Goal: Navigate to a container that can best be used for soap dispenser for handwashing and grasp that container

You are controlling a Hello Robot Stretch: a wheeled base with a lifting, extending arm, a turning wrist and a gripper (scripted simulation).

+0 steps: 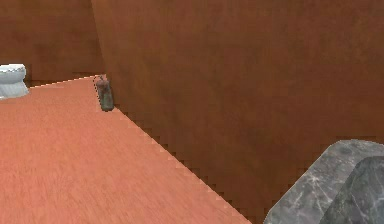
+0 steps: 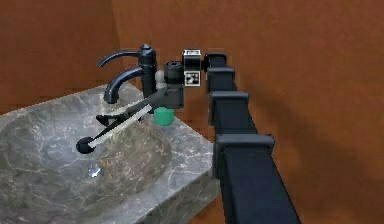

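In the arm side view my arm [image 2: 240, 130] reached over the grey marble sink [image 2: 60, 190], my gripper [image 2: 92, 134] slanting above the basin beside a dark faucet [image 2: 118, 84]. A green container [image 2: 163, 116] with a pale grey top stood on the ledge at the gripper's body. I could not tell whether I held anything. The forward view gave a white toilet [image 1: 12, 80] and a small dark object [image 1: 104, 92] by the wall.

The grey stone desk [image 2: 190, 160] with its sunken basin [image 2: 60, 175] bears a dark tap [image 2: 124, 78] and a small green thing [image 2: 163, 117] near its back edge.
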